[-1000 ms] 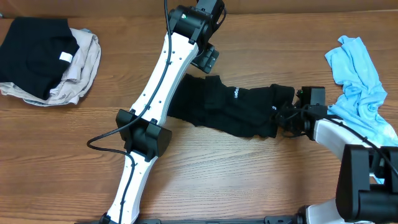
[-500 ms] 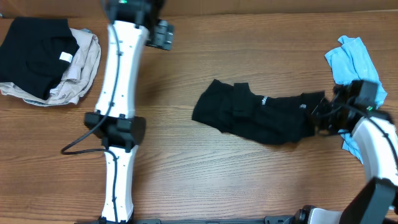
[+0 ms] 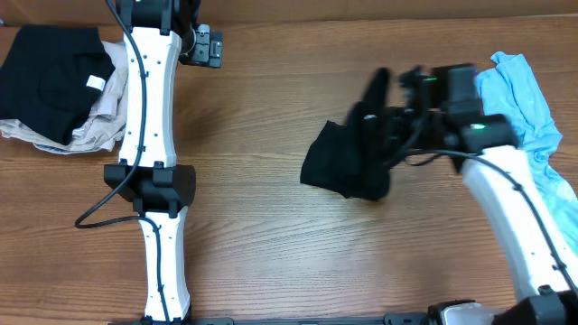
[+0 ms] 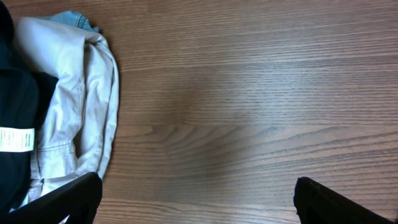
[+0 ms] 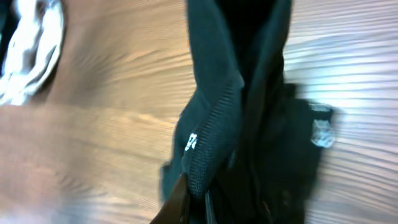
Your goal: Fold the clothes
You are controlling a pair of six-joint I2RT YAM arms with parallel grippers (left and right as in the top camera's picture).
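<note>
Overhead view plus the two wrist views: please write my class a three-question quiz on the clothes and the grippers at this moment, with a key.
1. True or false: the left gripper is shut on a garment.
2. The right gripper is: A open and empty; B shut on the mid-table black garment; C shut on nothing.
3. Fill in: at the far left, a folded black garment lies on a ____ one.
Key: 1 false, it is open over the bare table; 2 B; 3 beige, the beige garment.
</note>
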